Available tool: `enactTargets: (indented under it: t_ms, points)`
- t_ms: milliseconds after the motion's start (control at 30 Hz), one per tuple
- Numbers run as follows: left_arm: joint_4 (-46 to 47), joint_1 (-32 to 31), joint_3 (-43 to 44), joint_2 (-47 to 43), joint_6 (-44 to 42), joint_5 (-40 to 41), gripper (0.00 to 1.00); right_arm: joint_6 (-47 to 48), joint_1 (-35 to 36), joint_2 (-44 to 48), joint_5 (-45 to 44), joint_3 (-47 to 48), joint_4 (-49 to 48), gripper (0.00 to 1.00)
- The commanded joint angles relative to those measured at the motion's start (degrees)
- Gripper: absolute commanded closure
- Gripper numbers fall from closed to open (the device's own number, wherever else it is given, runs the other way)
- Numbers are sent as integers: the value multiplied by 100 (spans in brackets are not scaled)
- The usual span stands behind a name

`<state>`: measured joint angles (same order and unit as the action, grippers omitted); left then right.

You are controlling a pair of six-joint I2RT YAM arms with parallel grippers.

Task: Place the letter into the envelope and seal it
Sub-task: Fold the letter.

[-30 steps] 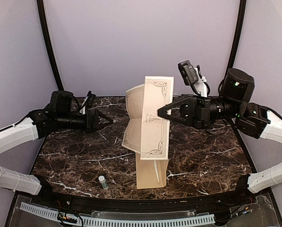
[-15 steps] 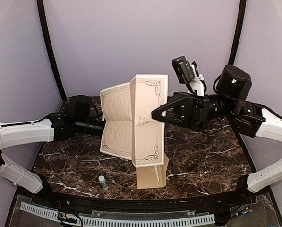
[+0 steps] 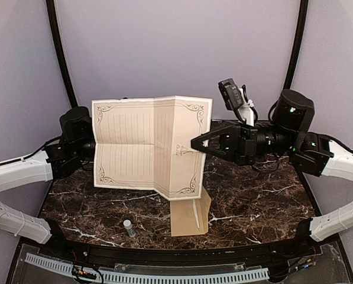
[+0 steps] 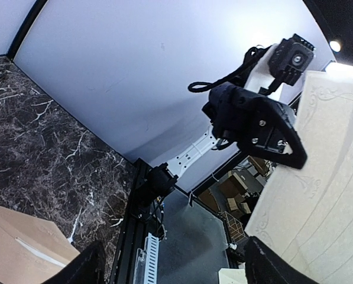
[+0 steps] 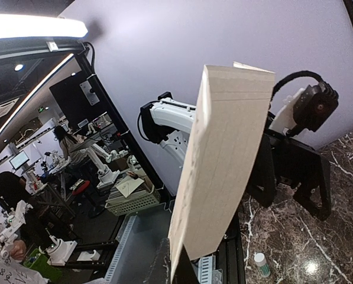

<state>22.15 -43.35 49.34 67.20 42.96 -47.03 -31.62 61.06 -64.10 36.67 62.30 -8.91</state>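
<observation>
My right gripper (image 3: 195,144) is clamped on the 3 o'clock edge of the letter (image 3: 141,142), holding it up off the table (image 3: 253,195). In my left wrist view one of its fingers lies flat on the sheet's face. My left gripper (image 4: 175,260) is behind the sheet's 9 o'clock edge. Its jaws stand wide apart in its own camera, with the paper running past one finger (image 4: 269,267). I cannot tell whether that finger touches it.

The letter stands upright and opened out. Its long axis runs from 9 to 3 and its bordered, lined face is turned toward 6. The panel beside my right gripper bends at a crease and hangs a little lower.

My right forearm reaches in level from 3 toward 9. My left forearm rises from 8 toward the sheet.

The envelope (image 3: 185,219) lies flat at 6 of the letter, its long axis running 12 to 6 and its far end hidden by the sheet. A small bottle (image 3: 128,228) stands at the envelope's 9.
</observation>
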Motion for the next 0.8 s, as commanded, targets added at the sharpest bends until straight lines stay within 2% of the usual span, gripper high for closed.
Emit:
enactTargets:
  t_ms: [0, 300, 567, 767]
  points:
    - [386, -1, -95, -228, 214, -295, 20, -61, -91, -16, -144, -84, -129, 100]
    - [549, -4, -207, -370, 398, -412, 20, -232, -189, -10, -625, -223, -101, 100]
    - [838, -20, -251, -410, 605, -566, 20, -359, -200, -154, -597, -273, -198, 100]
    - [460, -19, -273, -649, 455, -110, 19, -336, -204, -153, -720, -257, -112, 100]
